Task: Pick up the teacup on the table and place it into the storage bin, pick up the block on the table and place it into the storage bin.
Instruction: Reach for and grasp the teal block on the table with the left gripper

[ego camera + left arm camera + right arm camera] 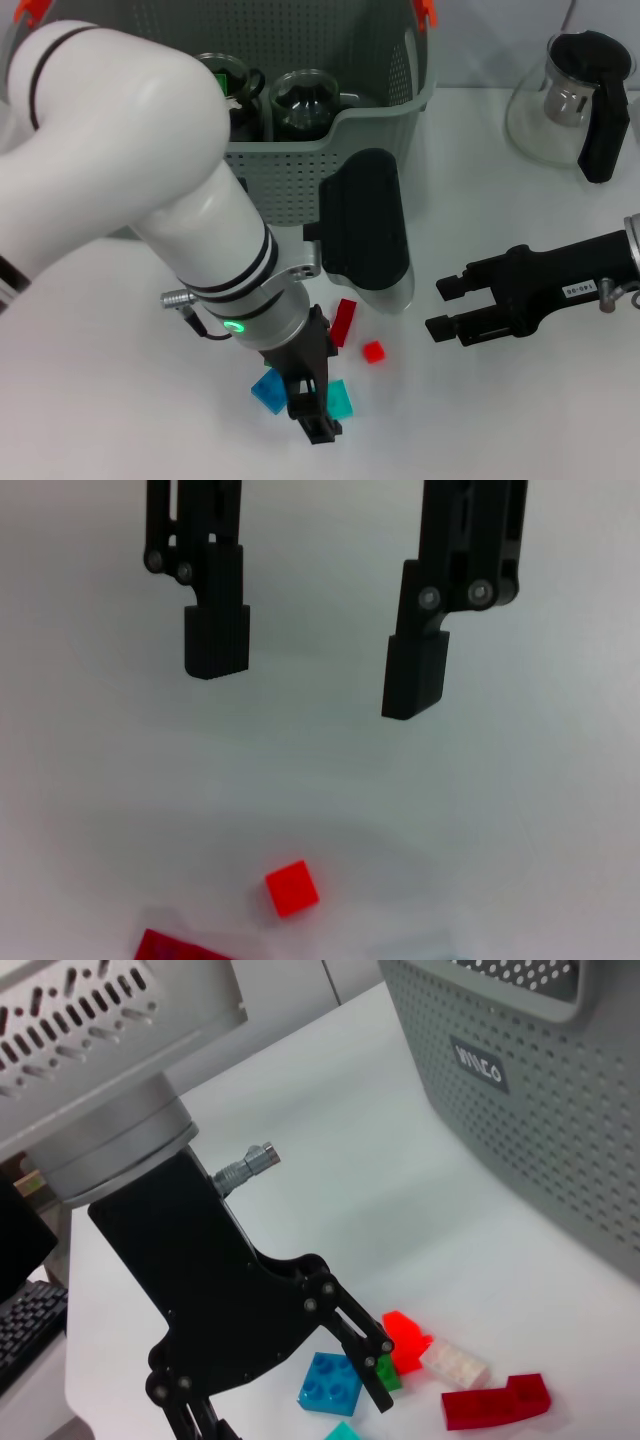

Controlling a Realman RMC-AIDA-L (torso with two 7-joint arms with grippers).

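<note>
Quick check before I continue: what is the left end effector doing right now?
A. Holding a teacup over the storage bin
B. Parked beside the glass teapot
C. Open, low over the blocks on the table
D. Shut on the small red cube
C: the left end effector is open and empty among the blue block, teal block and small red cube.

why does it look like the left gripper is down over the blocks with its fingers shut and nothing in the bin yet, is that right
Partly. The left gripper is down over the blocks, fingers open, but the storage bin isn't empty: the head view shows glass teacups already inside.
</note>
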